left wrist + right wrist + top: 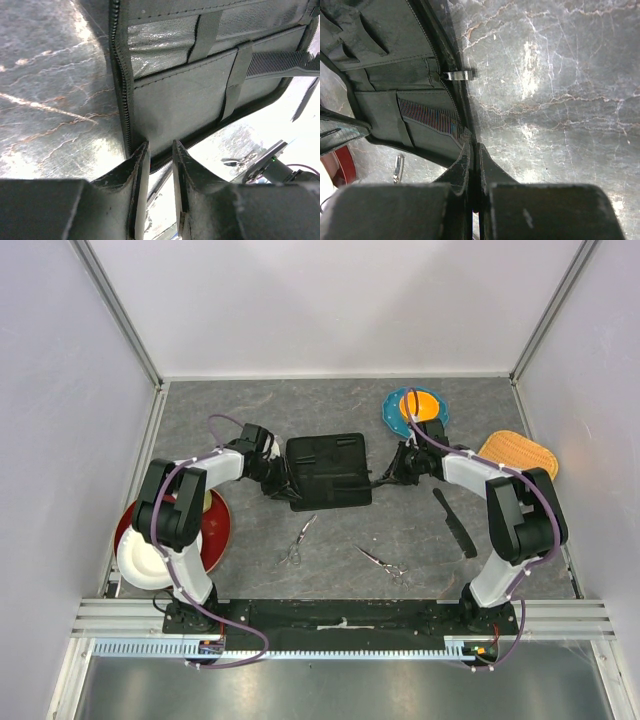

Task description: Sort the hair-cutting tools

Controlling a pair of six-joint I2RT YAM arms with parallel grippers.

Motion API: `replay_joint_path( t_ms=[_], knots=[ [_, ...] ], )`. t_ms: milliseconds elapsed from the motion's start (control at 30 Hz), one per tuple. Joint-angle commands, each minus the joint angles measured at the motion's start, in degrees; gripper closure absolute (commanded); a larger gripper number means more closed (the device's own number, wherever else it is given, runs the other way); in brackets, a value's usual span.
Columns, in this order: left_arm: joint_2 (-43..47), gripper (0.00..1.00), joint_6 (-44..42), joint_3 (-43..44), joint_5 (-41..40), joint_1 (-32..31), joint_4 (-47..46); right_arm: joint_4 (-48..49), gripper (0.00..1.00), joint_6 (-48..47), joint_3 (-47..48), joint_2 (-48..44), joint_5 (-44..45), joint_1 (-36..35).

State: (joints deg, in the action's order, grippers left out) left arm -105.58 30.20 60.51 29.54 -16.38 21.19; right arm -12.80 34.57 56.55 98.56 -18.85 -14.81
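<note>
The right gripper (474, 147) is clamped on a narrow flat black comb (432, 120), which is partly pocketed in the open black rectangular case (325, 475) at far centre. The left gripper (160, 147) pinches the case's near-left corner. Two slim silver scissors (298, 542) (383, 561) and a second black comb (455, 523) lie nearer.

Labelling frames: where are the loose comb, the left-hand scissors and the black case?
Loose comb (454, 523), overhead view, middle of its length.
Left-hand scissors (299, 539), overhead view, at the pivot.
Black case (325, 465), overhead view, inner panel.

No text, label or number is legible on the black case (328, 470), the comb (432, 119) in its pocket, the scissors (298, 540) or the worktop (250, 410).
</note>
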Motion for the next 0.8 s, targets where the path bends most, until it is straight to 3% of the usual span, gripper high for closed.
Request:
replay_joint_path(
  t_ms=[0, 333, 767],
  knots=[
    [1.96, 0.69, 0.21, -0.83, -4.84, 0.03, 0.25, -3.12, 1.00, -5.21, 1.63, 3.56, 1.90, 0.22],
    [1.96, 0.74, 0.74, -2.59, -4.67, -0.84, 0.34, 2.34, 1.00, -4.07, 7.42, 10.42, -3.56, -1.62],
    [2.13, 0.78, 0.74, -3.64, -6.07, -2.08, 0.52, 9.81, 1.00, 1.55, 8.75, 14.46, -4.00, -7.95]
  ],
)
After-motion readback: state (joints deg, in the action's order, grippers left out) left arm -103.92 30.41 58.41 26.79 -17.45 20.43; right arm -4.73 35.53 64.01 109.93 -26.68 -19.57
